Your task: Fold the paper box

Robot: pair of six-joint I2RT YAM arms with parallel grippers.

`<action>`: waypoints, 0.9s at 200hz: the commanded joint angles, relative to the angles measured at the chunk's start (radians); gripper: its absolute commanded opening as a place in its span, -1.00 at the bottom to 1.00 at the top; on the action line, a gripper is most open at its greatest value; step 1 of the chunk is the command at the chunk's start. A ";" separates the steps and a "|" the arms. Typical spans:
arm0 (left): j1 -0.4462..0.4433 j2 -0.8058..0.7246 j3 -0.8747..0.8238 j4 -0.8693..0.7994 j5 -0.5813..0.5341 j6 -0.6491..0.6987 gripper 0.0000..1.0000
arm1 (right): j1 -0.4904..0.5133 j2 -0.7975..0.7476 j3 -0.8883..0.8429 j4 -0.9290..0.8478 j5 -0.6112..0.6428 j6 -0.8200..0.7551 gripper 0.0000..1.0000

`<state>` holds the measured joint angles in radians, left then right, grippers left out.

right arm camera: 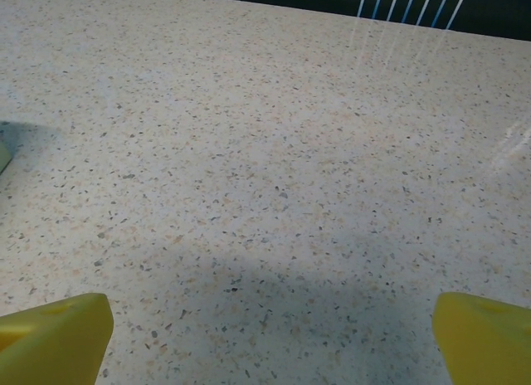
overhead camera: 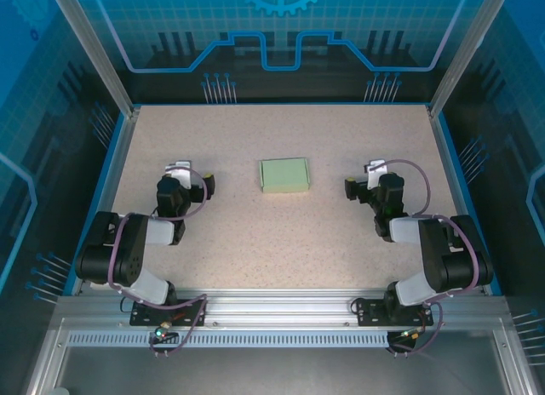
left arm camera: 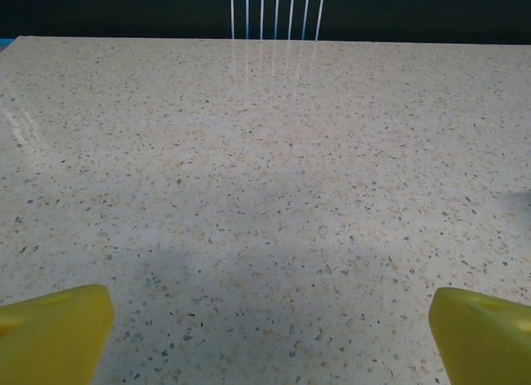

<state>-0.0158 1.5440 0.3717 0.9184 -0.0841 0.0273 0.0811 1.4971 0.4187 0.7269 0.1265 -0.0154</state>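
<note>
Left gripper [overhead camera: 180,168] hangs low over the left side of the table [overhead camera: 255,242] with its jaws spread wide. On its wrist cam the two yellow fingers [left arm camera: 51,333] poke in at the bottom corners, far apart, with speckled beige tabletop between them, so it's open and not gripping anything. Moving to the middle, the paper box [overhead camera: 284,174] is lying flat on the table, a bit toward the far half. It's a small pale mint-green rectangle, already in its closed-up box shape, with the long side running left to right and turned just slightly off square. It sits roughly between the two grippers and well apart from both, with neither one touching it. Over on the right, the right gripper [overhead camera: 375,168] is pretty much a mirror of the left one, low over the table and pointing toward the far edge. Its wrist cam has the same look, with yellow fingertips [right arm camera: 54,339] at the bottom corners and a wide gap of tabletop between them, so that one's open too. Both arms are folded back toward their bases on the metal rail [overhead camera: 281,308] along the near edge.
</note>
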 commanded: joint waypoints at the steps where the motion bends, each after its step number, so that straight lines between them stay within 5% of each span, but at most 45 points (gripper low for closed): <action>1: 0.008 0.004 0.015 -0.010 0.027 -0.018 0.98 | -0.011 0.008 0.008 0.037 -0.024 0.015 1.00; 180: -0.002 0.005 0.011 0.000 -0.004 -0.010 0.98 | -0.011 0.008 0.009 0.034 -0.026 0.014 0.99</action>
<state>-0.0158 1.5440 0.3717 0.9131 -0.0814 0.0246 0.0811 1.4975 0.4187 0.7273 0.1146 -0.0154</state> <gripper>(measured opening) 0.989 0.997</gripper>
